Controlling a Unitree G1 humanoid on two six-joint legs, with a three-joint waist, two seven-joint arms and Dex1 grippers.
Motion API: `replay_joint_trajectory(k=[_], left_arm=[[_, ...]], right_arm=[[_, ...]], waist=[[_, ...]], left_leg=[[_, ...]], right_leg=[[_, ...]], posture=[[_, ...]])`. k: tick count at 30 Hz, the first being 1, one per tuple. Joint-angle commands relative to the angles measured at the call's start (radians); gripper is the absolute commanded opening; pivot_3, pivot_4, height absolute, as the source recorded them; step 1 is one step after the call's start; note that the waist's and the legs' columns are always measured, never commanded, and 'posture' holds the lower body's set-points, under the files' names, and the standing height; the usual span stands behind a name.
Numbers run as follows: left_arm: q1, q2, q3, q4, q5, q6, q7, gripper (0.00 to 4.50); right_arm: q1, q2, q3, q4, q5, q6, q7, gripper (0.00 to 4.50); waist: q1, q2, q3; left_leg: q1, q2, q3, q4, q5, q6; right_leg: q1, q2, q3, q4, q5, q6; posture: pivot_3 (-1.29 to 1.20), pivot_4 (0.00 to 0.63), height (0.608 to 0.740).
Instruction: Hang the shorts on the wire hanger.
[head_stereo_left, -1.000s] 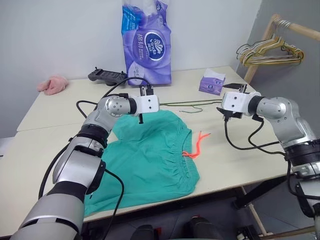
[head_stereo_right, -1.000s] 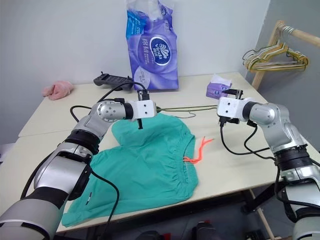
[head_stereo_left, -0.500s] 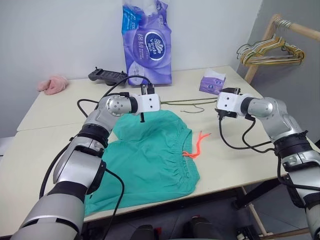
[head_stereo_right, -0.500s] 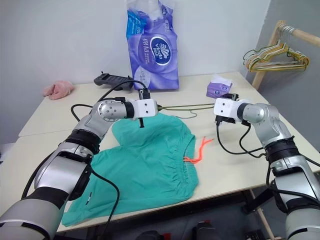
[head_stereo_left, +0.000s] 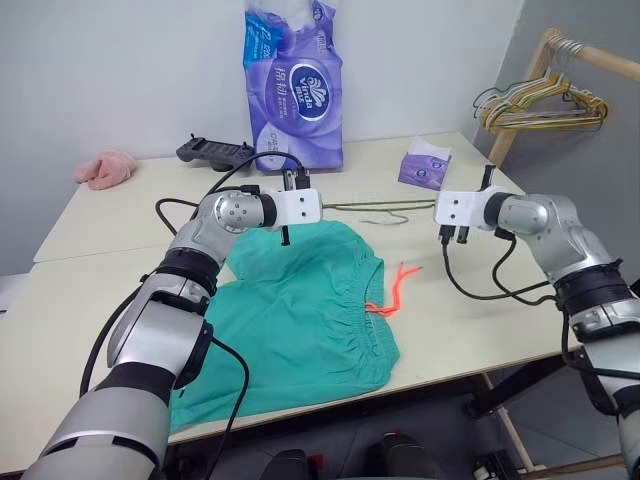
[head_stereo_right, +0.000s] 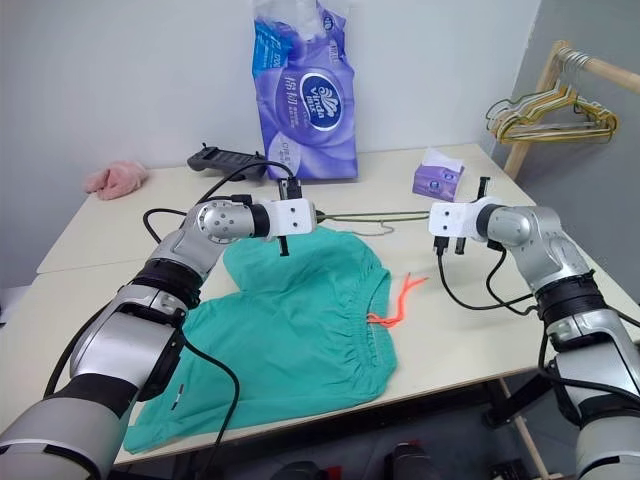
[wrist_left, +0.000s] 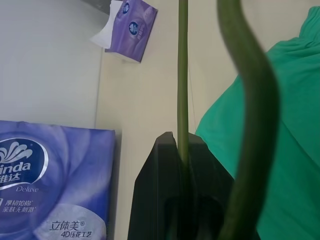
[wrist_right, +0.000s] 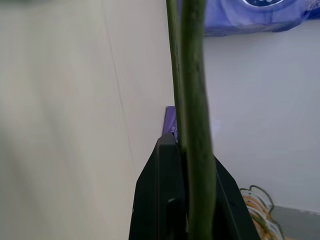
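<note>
Two end effectors grip the wire hanger (head_stereo_right: 375, 216), one at each end, so that it spans the gap between them above the desk (head_stereo_left: 90, 225). The left end effector (head_stereo_left: 308, 205) is pressed together on the wire; its wrist view shows the thin green wire (wrist_left: 183, 75) running out from between the black fingers (wrist_left: 155, 190), with a second, curved stretch of wire passing close to the camera. The right end effector (head_stereo_right: 433, 219) is likewise clamped on the wire, the strand rising out of its black fingers (wrist_right: 162, 195) in the right wrist view. The hanger's small hook hangs below the span, near its middle, just above the desk.

The shorts (head_stereo_left: 300, 310) lie flat on the desk beneath and in front of the left arm, not on the hanger. Their gathered waistband faces the right arm, and the orange-red drawstring (head_stereo_left: 395, 290) trails onto the bare desk beside it.

Farther back on the desk stand a purple pack of tissue (head_stereo_left: 295, 85), a small purple tissue box (head_stereo_left: 424, 166) and a black controller (head_stereo_left: 213, 152). A pink cloth (head_stereo_left: 105, 168) lies at the far left edge. More hangers (head_stereo_left: 540, 100) are bunched on a wooden rail beyond the desk's right corner.
</note>
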Motion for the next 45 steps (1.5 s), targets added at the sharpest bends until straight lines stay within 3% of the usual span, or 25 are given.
replay_joint_trajectory(k=[1,5,10,16,19,24,30,33,37,45], left_arm=[[-0.021,0.002,0.013,-0.017,-0.010,0.008,0.017,0.00],[-0.029,0.013,0.038,-0.027,-0.051,0.007,-0.020,0.97],[-0.026,0.057,0.074,-0.056,-0.128,-0.017,-0.121,2.54],[0.113,0.131,0.150,-0.217,-0.284,0.019,-0.262,4.41],[0.190,0.133,0.214,-0.392,-0.426,0.184,-0.335,4.47],[0.321,0.130,0.255,-0.603,-0.524,0.416,-0.333,4.47],[0.681,0.070,0.290,-1.027,-0.657,0.672,-0.227,4.47],[0.830,0.066,0.302,-1.130,-0.673,0.678,-0.205,4.47],[0.943,0.049,0.293,-1.198,-0.667,0.671,-0.160,4.47],[0.986,0.089,0.285,-1.198,-0.620,0.584,-0.173,4.47]], right_arm=[[-0.032,-0.001,-0.010,-0.025,0.004,-0.016,-0.002,0.02],[0.002,-0.006,-0.021,-0.033,0.029,-0.007,0.019,0.00],[0.054,-0.018,-0.064,0.000,0.099,0.044,0.047,0.00],[0.168,-0.076,-0.139,-0.001,0.181,0.130,0.084,0.00],[0.241,-0.103,-0.167,-0.043,0.205,0.167,0.097,0.00],[0.332,-0.114,-0.216,-0.109,0.294,0.285,0.178,0.00],[0.604,-0.212,-0.300,-0.450,0.586,0.799,0.512,0.00],[0.753,-0.274,-0.342,-0.624,0.789,1.097,0.641,0.00],[0.922,-0.357,-0.329,-0.735,0.904,1.229,0.719,0.00],[0.971,-0.420,-0.301,-0.761,1.040,1.404,0.735,0.00]], waist=[[0.000,0.000,0.000],[0.000,0.000,0.000],[0.000,0.000,0.000],[0.000,0.000,0.000],[0.001,0.000,0.000],[0.001,0.000,0.000],[0.010,0.000,0.000],[0.018,0.000,0.000],[0.030,0.000,0.002],[0.043,-0.002,0.005]], left_leg=[[0.000,0.000,0.000,0.000,0.000,0.000],[0.000,0.000,0.000,0.000,0.000,0.000],[0.000,0.000,0.000,0.000,0.000,0.000],[0.000,0.000,0.000,0.000,0.000,0.000],[0.000,0.000,-0.001,0.000,0.000,0.000],[0.000,0.000,-0.001,0.000,0.000,0.000],[0.000,0.000,-0.003,0.000,0.000,0.001],[0.001,0.001,-0.004,0.000,0.000,0.001],[0.014,0.001,-0.006,-0.001,-0.001,0.001],[0.015,0.000,-0.009,-0.001,-0.002,0.001]], right_leg=[[0.000,0.000,0.000,0.000,0.000,0.000],[0.000,0.000,0.000,0.000,0.000,0.000],[0.000,0.000,0.000,0.000,0.000,0.000],[0.000,-0.001,0.000,0.000,0.000,0.000],[0.000,-0.001,-0.001,0.001,0.000,0.000],[0.000,-0.001,-0.001,0.001,0.000,0.000],[0.001,-0.002,-0.002,0.000,0.000,0.000],[0.002,-0.002,-0.003,0.000,0.000,0.000],[0.016,-0.002,-0.007,-0.004,-0.007,0.005],[0.019,-0.003,-0.013,-0.004,-0.010,0.004]], posture=[[0.03,0.000,0.740],[0.03,0.000,0.740],[0.03,0.000,0.740],[0.05,0.011,0.740],[0.06,0.023,0.740],[0.05,0.032,0.740],[0.05,0.043,0.740],[0.04,0.052,0.740],[0.05,0.061,0.740],[0.08,0.056,0.740]])
